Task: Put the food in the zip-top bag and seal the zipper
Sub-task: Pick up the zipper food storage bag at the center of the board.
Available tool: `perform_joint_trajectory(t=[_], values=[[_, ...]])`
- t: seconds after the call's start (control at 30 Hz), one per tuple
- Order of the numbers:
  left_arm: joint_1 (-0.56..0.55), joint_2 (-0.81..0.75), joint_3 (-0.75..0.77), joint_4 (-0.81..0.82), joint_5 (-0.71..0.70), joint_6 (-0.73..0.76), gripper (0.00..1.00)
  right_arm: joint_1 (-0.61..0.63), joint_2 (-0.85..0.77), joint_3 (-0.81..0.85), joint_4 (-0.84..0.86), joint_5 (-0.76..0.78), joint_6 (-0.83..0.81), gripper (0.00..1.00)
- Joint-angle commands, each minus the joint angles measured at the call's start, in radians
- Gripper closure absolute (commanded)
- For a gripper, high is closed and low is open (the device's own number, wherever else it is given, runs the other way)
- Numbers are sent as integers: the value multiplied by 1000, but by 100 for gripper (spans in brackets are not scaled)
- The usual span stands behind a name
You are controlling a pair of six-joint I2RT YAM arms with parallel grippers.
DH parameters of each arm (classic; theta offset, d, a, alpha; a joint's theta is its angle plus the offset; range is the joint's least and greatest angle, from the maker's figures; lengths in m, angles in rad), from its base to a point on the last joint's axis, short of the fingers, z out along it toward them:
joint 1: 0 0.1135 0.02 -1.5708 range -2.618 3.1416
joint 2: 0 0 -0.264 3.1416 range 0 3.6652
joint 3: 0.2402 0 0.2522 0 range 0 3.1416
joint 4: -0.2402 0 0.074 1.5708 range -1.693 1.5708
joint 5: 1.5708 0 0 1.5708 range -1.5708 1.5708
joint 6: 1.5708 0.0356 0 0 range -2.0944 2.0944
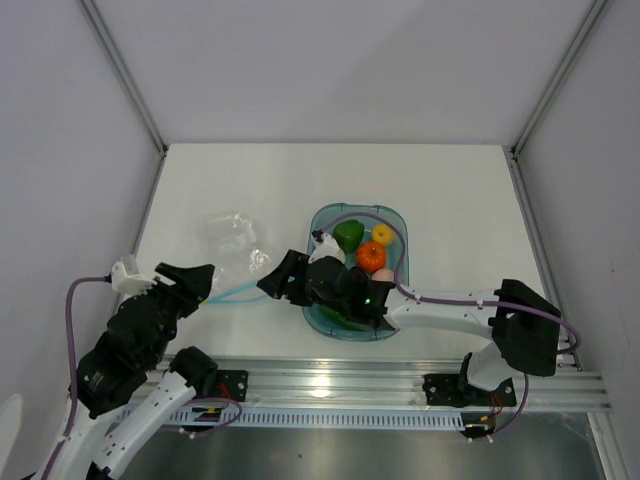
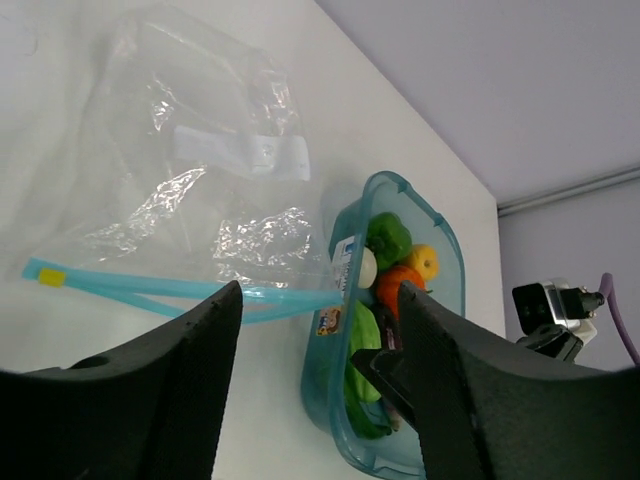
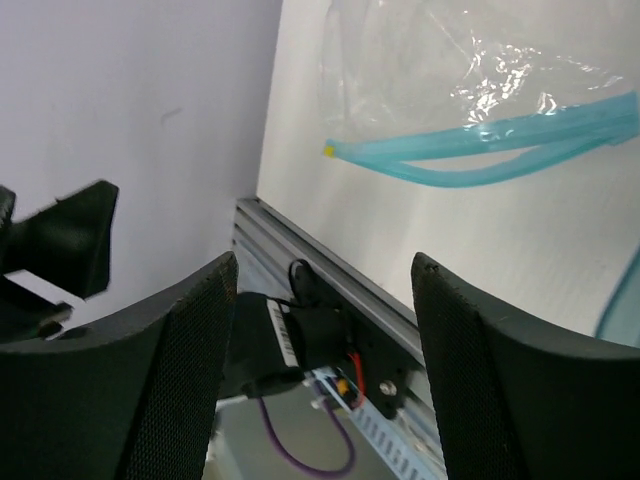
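Observation:
The clear crinkly zip-top bag (image 1: pixel 236 243) lies flat on the white table, its light blue zipper (image 1: pixel 232 293) along the near edge; both show in the left wrist view (image 2: pixel 190 190) and the zipper in the right wrist view (image 3: pixel 480 150). The food sits in a teal tray (image 1: pixel 398 222): a green bell pepper (image 1: pixel 348 235), an orange round one (image 1: pixel 371 256), a small yellow one (image 1: pixel 381 234). My left gripper (image 1: pixel 203 282) is open and empty, just left of the zipper's end. My right gripper (image 1: pixel 280 282) is open and empty, at the zipper's right end, beside the tray.
The teal tray also shows in the left wrist view (image 2: pixel 445 225), with a pale green pod (image 2: pixel 362 335) inside. An aluminium rail (image 1: pixel 330 378) runs along the near table edge. White walls enclose the table on three sides.

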Motion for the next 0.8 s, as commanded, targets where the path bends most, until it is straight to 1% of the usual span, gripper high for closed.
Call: perform_joint_trajectory(t=[0.0, 0.03, 0.13, 0.23, 0.27, 0.33, 0.37, 0.53, 0.63, 0.77], values=[[-3, -23, 32, -52, -54, 52, 32, 2, 48, 31, 158, 64, 192, 28], [-3, -54, 27, -41, -52, 84, 29, 4, 83, 31, 175, 51, 214, 28], [-3, -93, 12, -14, -36, 138, 24, 16, 137, 17, 245, 74, 295, 29], [-2, -123, -5, 14, -11, 174, 25, 22, 170, -1, 314, 119, 339, 31], [-3, -129, -8, 17, 1, 177, 25, 22, 193, -13, 348, 122, 355, 35], [-3, -133, -8, 22, 14, 191, 26, 21, 223, -41, 472, 125, 384, 37], [-3, -134, -8, 31, 26, 195, 26, 22, 253, -39, 501, 125, 384, 38], [-3, -122, 20, 35, 18, 261, 26, 18, 324, -19, 561, 104, 419, 38], [-3, -116, 58, 23, 15, 301, 26, 21, 330, -9, 511, 126, 402, 40], [-3, -119, 78, 20, 20, 321, 26, 16, 362, -13, 573, 143, 367, 39]])
